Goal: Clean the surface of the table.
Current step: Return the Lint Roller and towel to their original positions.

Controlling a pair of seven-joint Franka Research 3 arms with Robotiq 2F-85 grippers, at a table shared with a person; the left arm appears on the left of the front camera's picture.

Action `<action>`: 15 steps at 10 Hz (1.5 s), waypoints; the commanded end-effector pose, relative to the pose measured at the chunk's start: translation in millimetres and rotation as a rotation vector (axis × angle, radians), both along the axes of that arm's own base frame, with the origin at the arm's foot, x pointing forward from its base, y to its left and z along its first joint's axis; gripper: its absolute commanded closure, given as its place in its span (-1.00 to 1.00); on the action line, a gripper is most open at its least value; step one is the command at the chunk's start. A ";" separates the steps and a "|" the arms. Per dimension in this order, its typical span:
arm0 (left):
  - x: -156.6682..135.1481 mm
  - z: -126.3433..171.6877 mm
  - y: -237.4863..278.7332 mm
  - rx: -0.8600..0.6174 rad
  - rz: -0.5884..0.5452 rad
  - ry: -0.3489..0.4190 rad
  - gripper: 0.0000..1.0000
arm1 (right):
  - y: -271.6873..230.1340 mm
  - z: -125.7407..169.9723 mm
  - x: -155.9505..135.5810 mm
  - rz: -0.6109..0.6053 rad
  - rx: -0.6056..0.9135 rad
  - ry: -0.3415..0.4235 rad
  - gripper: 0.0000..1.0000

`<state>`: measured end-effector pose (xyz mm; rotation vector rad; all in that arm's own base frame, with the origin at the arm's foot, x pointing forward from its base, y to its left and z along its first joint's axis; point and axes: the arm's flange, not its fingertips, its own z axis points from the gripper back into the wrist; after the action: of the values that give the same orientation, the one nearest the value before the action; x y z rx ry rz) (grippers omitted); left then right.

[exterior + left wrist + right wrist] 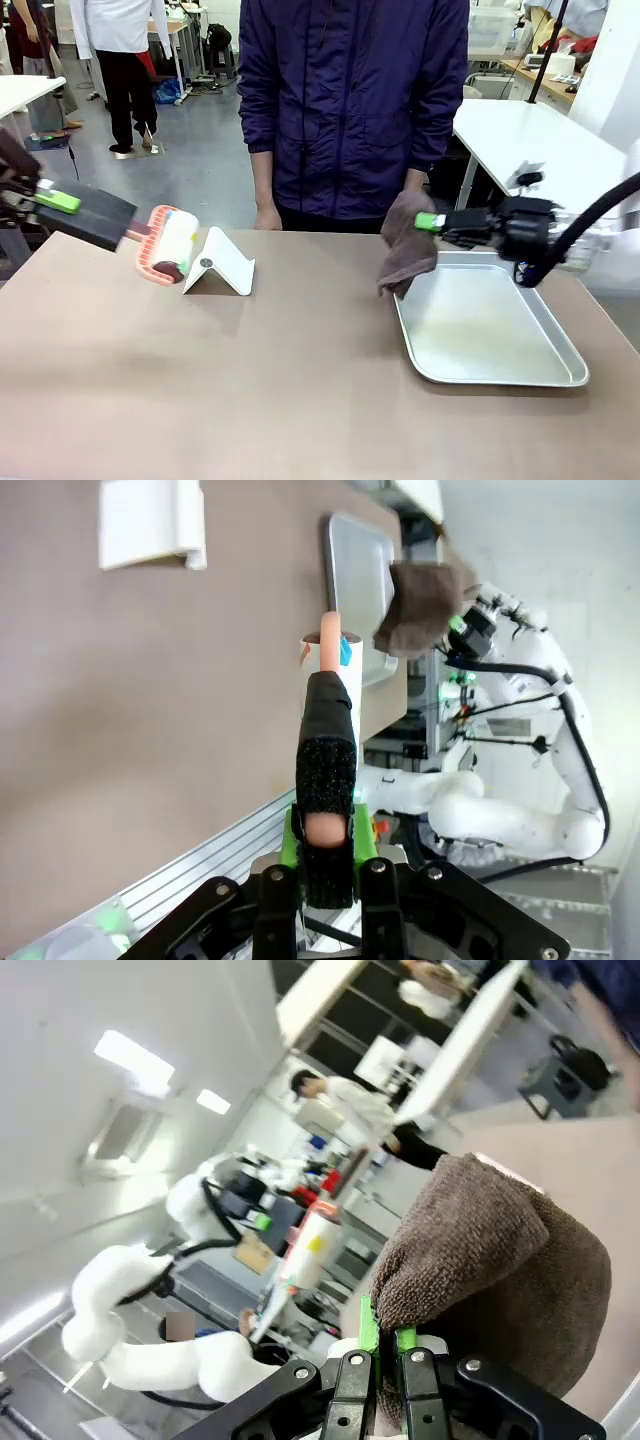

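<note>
The taupe table (250, 380) stretches wide across my view, its long axis side to side. My right gripper (432, 222), clamped shut on a brown cloth (408, 250), hangs above the table, at the metal tray's (490, 375) far left corner. My left gripper (60, 201), tilted downward, pinches what looks like a lint roller (168, 245).

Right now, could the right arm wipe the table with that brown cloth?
Probably yes: the right gripper holds the brown cloth, which hangs above the table beside the metal tray, with bare tabletop just below.
</note>
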<state>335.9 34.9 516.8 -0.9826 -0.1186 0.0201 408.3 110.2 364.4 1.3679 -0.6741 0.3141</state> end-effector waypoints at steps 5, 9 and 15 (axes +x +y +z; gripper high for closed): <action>17.2 -5.5 -18.1 0.001 -0.041 0.032 0.55 | 47.8 -30.9 3.6 0.065 -0.106 0.060 0.86; 19.7 -6.3 -17.5 -0.004 -0.045 0.035 0.55 | 44.6 -34.5 3.5 0.083 -0.125 0.082 0.86; 76.1 35.9 -78.5 0.251 0.017 -0.056 0.55 | 128.3 47.3 6.4 -0.015 -0.742 0.296 0.86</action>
<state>401.6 -38.9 554.6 -0.7780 -0.2003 -0.0304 407.4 226.3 408.0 0.8202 -0.3734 0.3409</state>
